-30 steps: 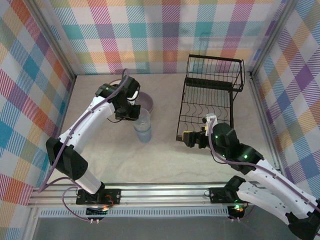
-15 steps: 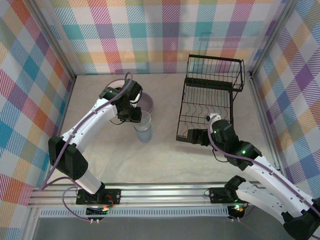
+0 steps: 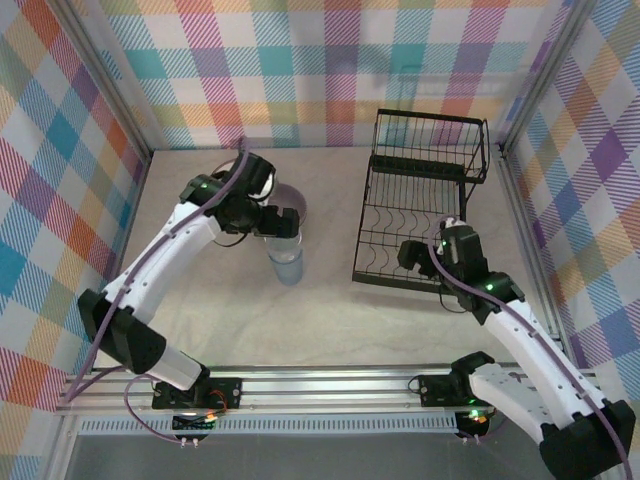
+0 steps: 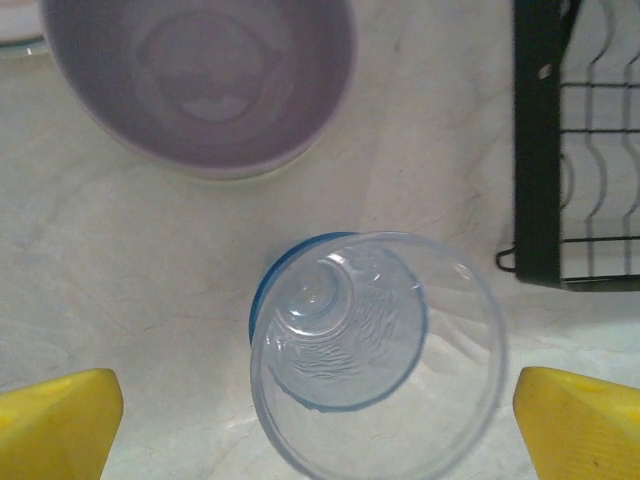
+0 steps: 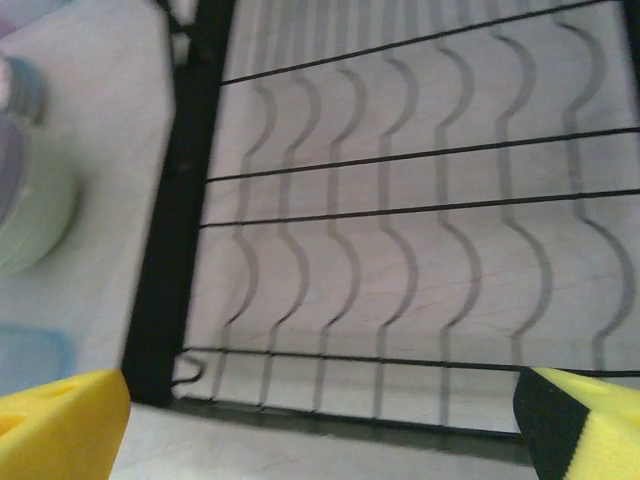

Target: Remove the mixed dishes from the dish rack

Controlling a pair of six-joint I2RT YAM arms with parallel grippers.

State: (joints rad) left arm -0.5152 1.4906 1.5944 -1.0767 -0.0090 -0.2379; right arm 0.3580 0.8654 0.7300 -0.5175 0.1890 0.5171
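I see the left claw [image 4: 320,430] spread wide over the glass tumbler [image 4: 375,350], gripping nothing. The tumbler stands upright on the bench [image 4: 120,280] near the lavender bowl [image 4: 200,85], beside the dish rack [image 4: 540,150]. The right claw [image 5: 325,420] gapes wide, empty, above the rack's slotted lower tray.

Pastel plaid walls [image 3: 300,70] enclose a pale, marbled tabletop [image 3: 240,310], with an aluminium rail [image 3: 330,380] along its near edge.

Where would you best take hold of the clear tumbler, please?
Across its round wall under the rim, from above: the tumbler stands upright, mouth up, and the lavender bowl sits close beside it, so put the left fingers on the free sides.
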